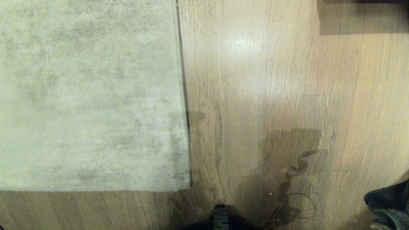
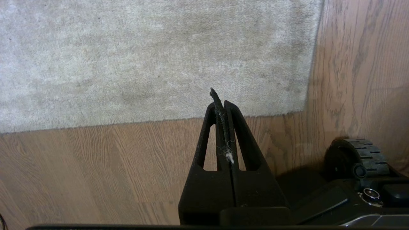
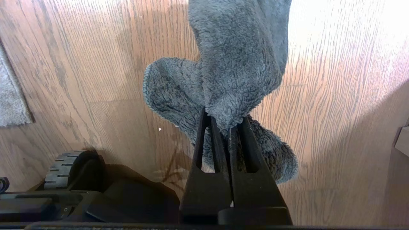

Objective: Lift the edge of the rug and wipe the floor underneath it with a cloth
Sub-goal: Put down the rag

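Observation:
The pale grey-beige rug (image 1: 89, 95) covers the left of the head view. Its straight rug edge (image 1: 182, 95) runs down to a square corner (image 1: 188, 187), lying flat on the light brown wood floor (image 1: 271, 80). In the left wrist view my left gripper (image 2: 222, 103) is shut with only lint between its fingers, and hangs above bare floor just short of the rug's corner (image 2: 302, 107). In the right wrist view my right gripper (image 3: 225, 124) is shut on the dark grey-teal fuzzy cloth (image 3: 236, 64), which bunches above the floor (image 3: 335, 95). Neither gripper shows in the head view.
The robot's black base and wheel (image 1: 220, 218) (image 2: 358, 153) (image 3: 59, 166) sit at the near edge. A dark fuzzy fabric shape (image 1: 386, 201) is at the lower right of the head view. A dark shadowed block (image 1: 364, 16) lies at the far right.

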Robot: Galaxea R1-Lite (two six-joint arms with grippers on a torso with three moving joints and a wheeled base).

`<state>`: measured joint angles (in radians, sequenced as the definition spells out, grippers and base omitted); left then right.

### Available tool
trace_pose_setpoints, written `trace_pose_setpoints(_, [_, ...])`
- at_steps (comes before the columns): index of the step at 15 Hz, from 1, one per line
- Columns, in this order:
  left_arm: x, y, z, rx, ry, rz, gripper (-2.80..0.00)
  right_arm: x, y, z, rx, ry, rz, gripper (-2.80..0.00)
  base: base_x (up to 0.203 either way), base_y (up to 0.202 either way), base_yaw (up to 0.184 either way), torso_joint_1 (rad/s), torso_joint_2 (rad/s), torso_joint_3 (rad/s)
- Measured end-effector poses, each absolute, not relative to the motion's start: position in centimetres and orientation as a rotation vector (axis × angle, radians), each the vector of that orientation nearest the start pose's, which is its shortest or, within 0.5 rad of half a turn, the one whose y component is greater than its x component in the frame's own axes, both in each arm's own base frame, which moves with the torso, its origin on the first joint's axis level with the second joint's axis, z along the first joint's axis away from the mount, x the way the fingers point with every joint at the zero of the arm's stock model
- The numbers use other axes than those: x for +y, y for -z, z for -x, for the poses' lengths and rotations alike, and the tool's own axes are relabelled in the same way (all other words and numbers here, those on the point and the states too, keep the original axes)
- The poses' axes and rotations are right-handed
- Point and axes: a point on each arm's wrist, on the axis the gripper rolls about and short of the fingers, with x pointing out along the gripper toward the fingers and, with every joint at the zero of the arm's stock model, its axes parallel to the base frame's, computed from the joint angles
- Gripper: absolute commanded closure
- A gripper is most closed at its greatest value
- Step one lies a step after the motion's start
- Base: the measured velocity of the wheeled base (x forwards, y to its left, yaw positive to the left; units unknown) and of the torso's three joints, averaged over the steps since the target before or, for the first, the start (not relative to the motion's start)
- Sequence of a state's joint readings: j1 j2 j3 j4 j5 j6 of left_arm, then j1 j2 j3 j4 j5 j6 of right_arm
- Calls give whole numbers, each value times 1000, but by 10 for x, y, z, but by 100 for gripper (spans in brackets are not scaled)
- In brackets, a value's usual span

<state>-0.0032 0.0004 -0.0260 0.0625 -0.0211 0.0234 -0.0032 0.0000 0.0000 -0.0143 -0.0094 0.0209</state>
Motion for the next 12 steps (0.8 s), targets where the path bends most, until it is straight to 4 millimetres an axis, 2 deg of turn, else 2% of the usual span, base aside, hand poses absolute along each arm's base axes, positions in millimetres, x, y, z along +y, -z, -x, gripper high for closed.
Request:
trace_pose_setpoints(4, [0, -76, 25, 37, 25, -23, 0, 0, -81, 24, -30, 8, -15, 0, 0, 0, 0, 0, 0, 0])
trace_pose_setpoints(6, [0, -76, 25, 37, 26, -23, 0, 0, -101, 27, -69, -3, -25, 0, 0, 0, 0, 0, 0, 0])
trace_pose_setpoints(8, [0, -76, 25, 37, 25, -23, 0, 0, -130, 26, -89, -7, -41, 0, 0, 0, 0, 0, 0, 0])
trace_pose_setpoints(10, [0, -76, 25, 37, 25, -22, 0, 0, -154, 16, -76, -7, -51, 0, 0, 0, 0, 0, 0, 0])
trace_pose_setpoints(12, [0, -76, 25, 37, 25, -23, 0, 0, -164, 2, -19, -7, -57, 0, 0, 0, 0, 0, 0, 0])
